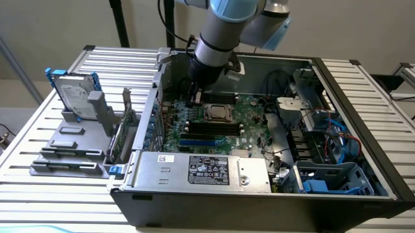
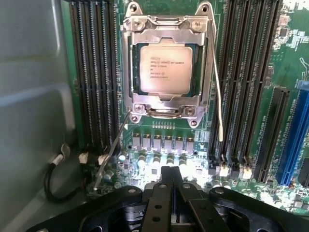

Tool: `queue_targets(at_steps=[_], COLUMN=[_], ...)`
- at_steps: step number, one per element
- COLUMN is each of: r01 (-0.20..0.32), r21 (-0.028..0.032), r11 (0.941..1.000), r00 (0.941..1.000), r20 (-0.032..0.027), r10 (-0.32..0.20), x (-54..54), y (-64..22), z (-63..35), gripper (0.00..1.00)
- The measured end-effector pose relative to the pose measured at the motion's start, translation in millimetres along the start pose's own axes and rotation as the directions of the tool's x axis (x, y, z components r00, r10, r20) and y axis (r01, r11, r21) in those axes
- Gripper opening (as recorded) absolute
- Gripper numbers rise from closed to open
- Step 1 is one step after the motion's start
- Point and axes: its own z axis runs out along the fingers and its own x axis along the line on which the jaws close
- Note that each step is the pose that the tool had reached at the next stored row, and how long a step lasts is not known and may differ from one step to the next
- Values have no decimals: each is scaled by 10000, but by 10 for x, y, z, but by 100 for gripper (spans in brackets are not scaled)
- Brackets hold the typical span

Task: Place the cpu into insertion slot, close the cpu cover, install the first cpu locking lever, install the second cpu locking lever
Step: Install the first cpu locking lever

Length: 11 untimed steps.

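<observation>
So the one cpu (image 2: 164, 67) is sitting in the insertion slot (image 2: 195, 72) with the single cpu cover (image 2: 166, 28) lying over it, probably keeping it seated. Two locking levers are looking unlatched: one lever (image 2: 112, 150), the other lever (image 2: 218, 96). Jaws are hanging shut, gripping nothing, just beside the socket.

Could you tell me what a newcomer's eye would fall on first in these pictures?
The robot arm reaching down into the open computer case in the middle of the exterior view strikes first, its shut claw just above the green motherboard. In the wrist view, the cpu sits framed by the silvery cpu cover, with two thin wire levers angling away from it.
</observation>
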Motion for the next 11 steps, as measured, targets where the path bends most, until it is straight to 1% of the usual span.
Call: queue_targets(at_steps=[4, 5, 6, 8, 11], r01=[-32, -60, -110, -163, -184], r21=[4, 5, -1, -8, -9], r11=[10000, 10000, 9999, 9999, 9998], r00=[9995, 9992, 9991, 9990, 9991], r20=[-320, -386, -408, -419, -382], r10=[32, 60, 110, 162, 183], x=[4, 5, 5, 17, 52], y=[-20, -23, -26, -33, -32], z=[-38, -46, -47, -43, -37], gripper=[11, 11, 11, 11, 11])
